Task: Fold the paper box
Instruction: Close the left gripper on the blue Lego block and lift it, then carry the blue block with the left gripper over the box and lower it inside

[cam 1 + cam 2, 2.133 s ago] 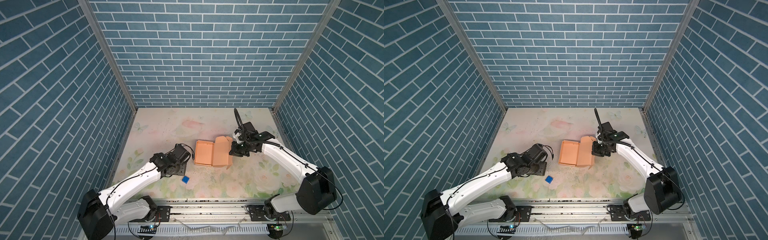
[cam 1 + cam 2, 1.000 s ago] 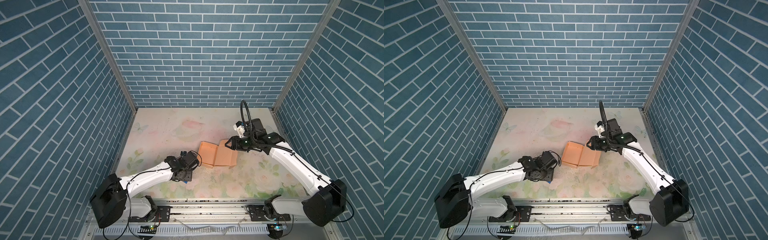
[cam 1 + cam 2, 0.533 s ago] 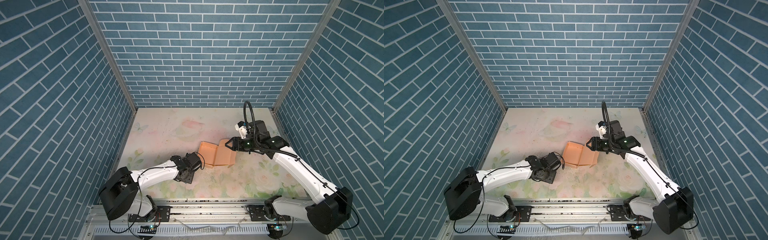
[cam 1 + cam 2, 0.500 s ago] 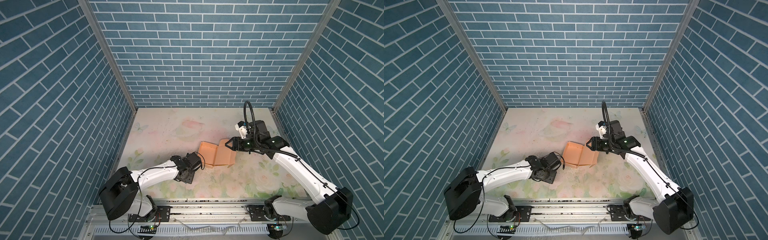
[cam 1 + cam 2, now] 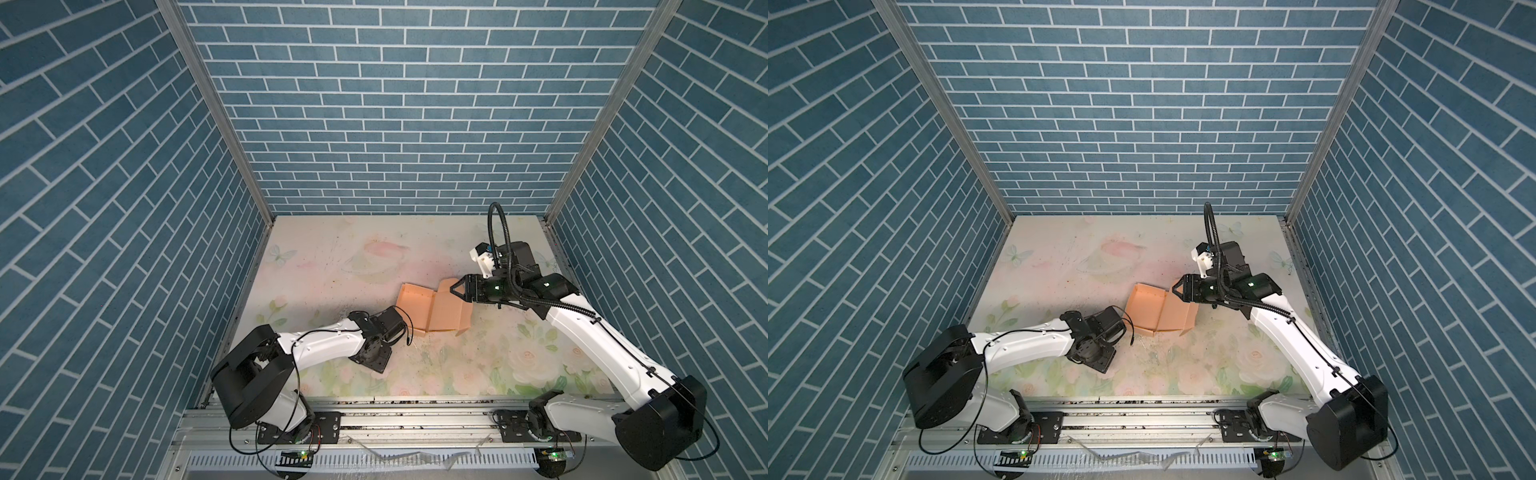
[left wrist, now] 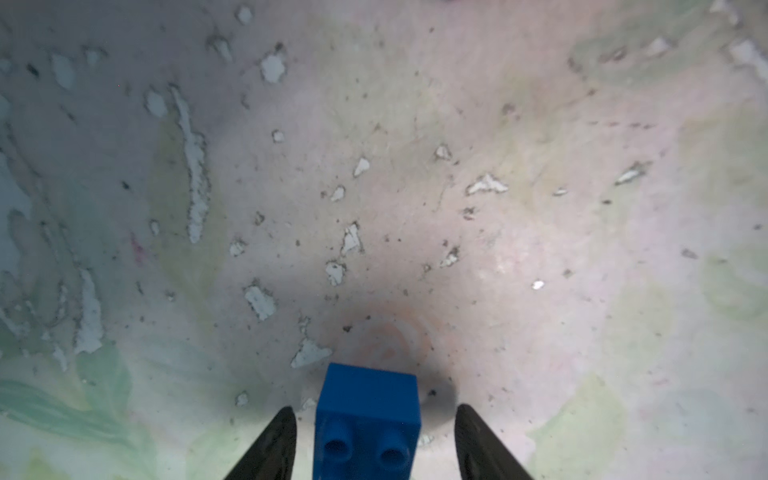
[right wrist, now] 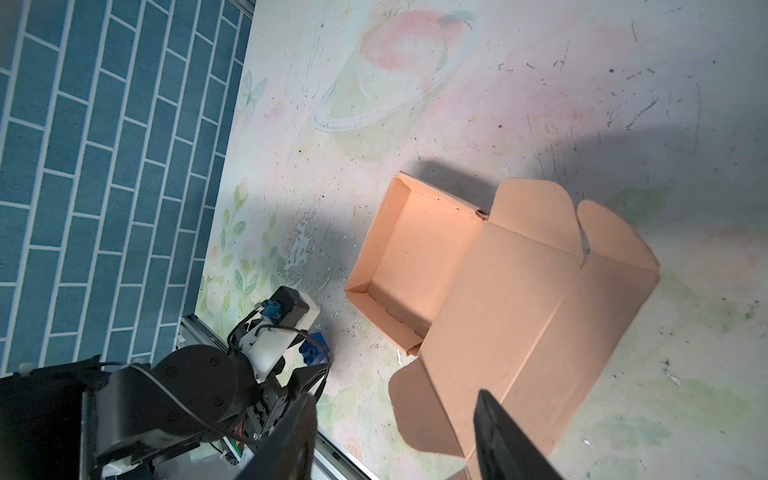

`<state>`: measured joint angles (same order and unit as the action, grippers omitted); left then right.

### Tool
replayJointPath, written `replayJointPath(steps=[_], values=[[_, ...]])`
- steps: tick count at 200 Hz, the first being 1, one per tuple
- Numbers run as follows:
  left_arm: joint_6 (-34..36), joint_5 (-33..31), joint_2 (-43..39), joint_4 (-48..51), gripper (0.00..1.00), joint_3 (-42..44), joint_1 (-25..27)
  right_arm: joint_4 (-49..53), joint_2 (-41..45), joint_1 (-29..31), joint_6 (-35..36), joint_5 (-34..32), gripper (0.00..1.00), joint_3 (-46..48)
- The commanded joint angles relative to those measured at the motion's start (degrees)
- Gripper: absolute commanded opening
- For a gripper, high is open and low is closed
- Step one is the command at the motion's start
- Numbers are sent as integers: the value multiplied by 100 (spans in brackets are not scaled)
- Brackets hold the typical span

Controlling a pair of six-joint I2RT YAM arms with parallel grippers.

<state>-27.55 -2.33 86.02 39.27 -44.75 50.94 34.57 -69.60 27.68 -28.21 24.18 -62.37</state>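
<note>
Lowered since earlier, the left gripper (image 6: pixel 374 409) was seen spread wide astride the blue brick (image 6: pixel 368 395), neither finger touching it, while the right gripper (image 7: pixel 395 395) was held agape beside the open-lidded paper box (image 5: pixel 432 305), left on the table (image 5: pixel 332 257).

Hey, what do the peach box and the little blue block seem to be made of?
Paper box: thin cardboard, matte, judging by sharp creases and die-cut rounded flaps. Blue block: probably moulded plastic, smooth, faint sheen, two round studs on one face.
</note>
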Motion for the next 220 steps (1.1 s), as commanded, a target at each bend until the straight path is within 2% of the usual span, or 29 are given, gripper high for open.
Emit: replayJointPath(steps=[1, 32, 59, 100, 128, 220], values=[[-55, -93, 118, 180, 57, -114, 9, -47, 144, -17, 78, 41, 60, 53], [-134, -262, 63, 397, 38, -291, 13, -22, 193, -17, 96, -40, 60, 76], [-144, -428, -96, 679, 33, -499, 11, 1, 193, -14, 112, -104, 59, 82], [-18, -588, -408, 1092, 33, -1136, 0, 50, 200, -17, 140, -260, 58, 111], [222, -595, -279, 1231, 34, -1781, -14, 68, 210, -15, 140, -356, 57, 131], [777, -158, 1741, 1057, 37, -3950, -255, 246, 814, -38, 10, -945, 57, 334]])
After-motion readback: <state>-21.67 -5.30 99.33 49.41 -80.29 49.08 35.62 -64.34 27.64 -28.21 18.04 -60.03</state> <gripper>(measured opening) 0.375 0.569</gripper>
